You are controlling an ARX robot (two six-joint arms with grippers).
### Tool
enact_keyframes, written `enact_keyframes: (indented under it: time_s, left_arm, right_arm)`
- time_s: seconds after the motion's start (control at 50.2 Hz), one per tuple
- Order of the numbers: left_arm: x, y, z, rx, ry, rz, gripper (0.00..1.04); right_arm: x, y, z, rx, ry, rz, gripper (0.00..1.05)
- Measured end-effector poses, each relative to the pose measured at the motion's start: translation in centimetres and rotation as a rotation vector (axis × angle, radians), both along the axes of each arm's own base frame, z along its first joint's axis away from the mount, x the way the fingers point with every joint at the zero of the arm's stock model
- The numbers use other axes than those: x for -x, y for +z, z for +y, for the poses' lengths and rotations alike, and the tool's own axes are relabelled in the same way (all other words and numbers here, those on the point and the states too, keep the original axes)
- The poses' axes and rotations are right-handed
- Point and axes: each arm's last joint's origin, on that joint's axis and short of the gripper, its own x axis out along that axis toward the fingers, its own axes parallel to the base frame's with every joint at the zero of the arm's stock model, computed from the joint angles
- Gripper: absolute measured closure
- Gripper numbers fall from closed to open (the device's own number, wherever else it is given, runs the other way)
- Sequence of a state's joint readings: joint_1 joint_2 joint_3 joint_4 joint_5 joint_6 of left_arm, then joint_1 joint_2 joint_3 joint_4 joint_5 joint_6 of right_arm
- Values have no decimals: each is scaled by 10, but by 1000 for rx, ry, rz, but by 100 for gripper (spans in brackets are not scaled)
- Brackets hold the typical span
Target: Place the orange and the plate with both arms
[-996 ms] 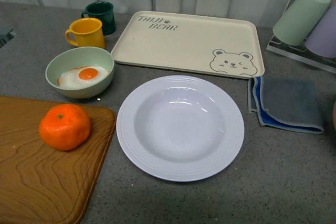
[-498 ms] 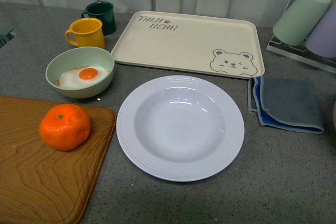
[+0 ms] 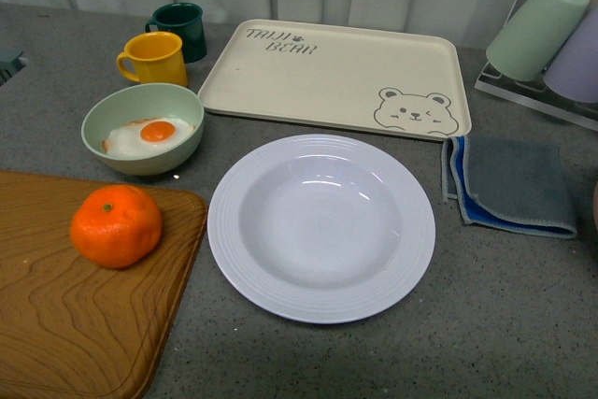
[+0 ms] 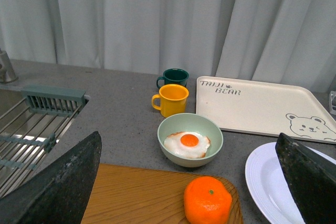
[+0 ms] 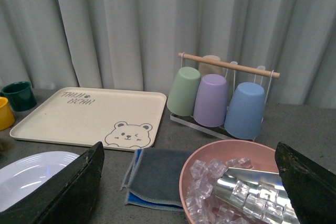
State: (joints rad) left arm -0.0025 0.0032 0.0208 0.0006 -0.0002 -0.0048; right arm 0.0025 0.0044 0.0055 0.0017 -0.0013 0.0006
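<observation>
The orange sits on the wooden cutting board at the front left; it also shows in the left wrist view. The white ridged plate lies empty on the grey counter in the middle; its edge shows in the left wrist view and the right wrist view. Neither arm shows in the front view. My left gripper is open and hangs above the orange. My right gripper is open and empty above the pink bowl.
A pale green bowl with a fried egg, a yellow mug, a green mug and the cream bear tray stand behind. A grey cloth, a cup rack, a pink bowl of ice are at the right. A sink rack lies at the left.
</observation>
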Motion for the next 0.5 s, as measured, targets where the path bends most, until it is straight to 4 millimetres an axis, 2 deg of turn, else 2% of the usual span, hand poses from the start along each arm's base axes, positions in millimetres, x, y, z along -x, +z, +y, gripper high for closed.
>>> enact_keyframes:
  time_s: [0.498]
  left_arm:
    - [0, 0, 0, 0, 0, 0, 7]
  right_arm:
    - [0, 0, 0, 0, 0, 0, 9]
